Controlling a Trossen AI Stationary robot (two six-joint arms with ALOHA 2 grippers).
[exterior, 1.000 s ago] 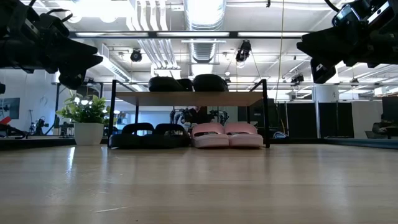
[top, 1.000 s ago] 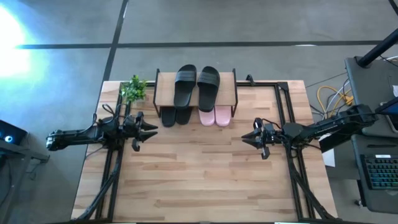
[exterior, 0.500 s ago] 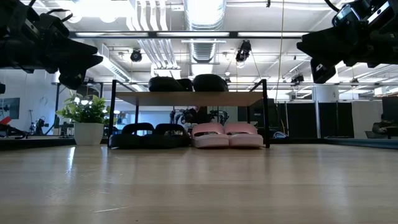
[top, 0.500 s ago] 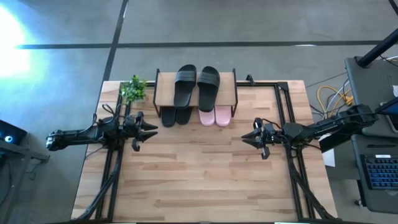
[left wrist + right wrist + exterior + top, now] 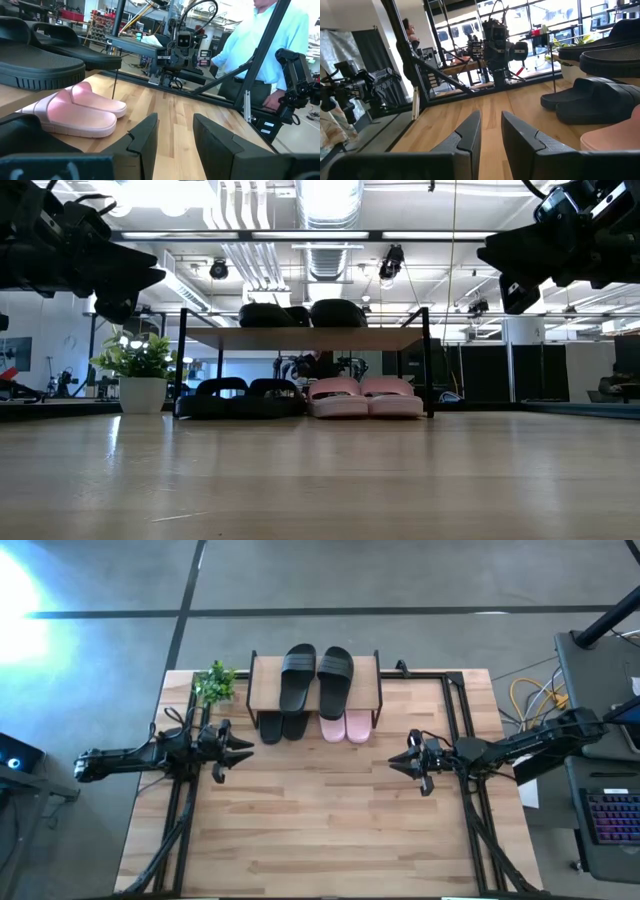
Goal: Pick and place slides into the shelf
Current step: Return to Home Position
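- Left gripper (image 5: 243, 752) is hovering over the table's (image 5: 320, 830) left side, well apart from the shelf (image 5: 264, 682). Its fingers are standing apart with a moderate gap and carrying nothing.
- Right gripper (image 5: 393, 762) is hovering over the right side, facing the left one. Its fingers are showing a narrower gap, also carrying nothing.
- Step in hand looks like homing – nothing is left loose on the table, so the task reads as basically done.
- To home well, both arms should be pulling straight back and level, keeping height off the wood and swinging away from the shelf legs and the potted plant (image 5: 213, 683) near the left arm.
- No reason to be closing or reaching, so the fingers can be left as they are.
- Shelf top board is holding one black pair (image 5: 316, 677), the two slides lying side by side.
- Under the board, a second black pair (image 5: 283, 727) is sitting on the left and the pink pair (image 5: 346, 727) on the right – the ends are sticking out past the front edge.
- All six slides are on or under the shelf.
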